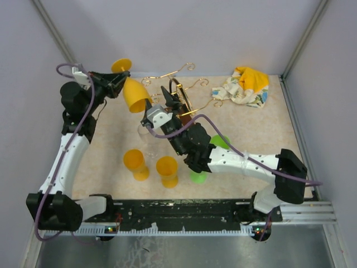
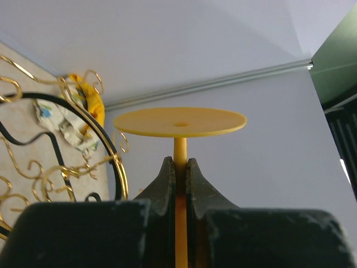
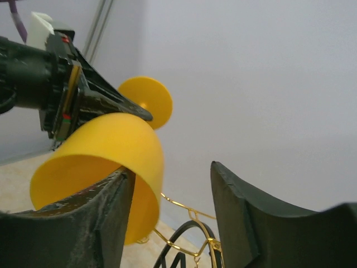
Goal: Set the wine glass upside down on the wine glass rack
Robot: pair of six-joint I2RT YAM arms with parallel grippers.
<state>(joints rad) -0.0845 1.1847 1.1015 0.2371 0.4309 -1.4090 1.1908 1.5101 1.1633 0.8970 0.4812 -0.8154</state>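
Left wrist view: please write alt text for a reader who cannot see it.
The left gripper is shut on the stem of a yellow wine glass, whose round foot sits above the jaws. To the left stands the gold wire wine glass rack, with a crumpled cloth behind it.

Readable text, labels, brands, numbers, signs: none in any of the three views; printed pattern on the crumpled cloth (image 1: 241,89): too small to make out as lettering.
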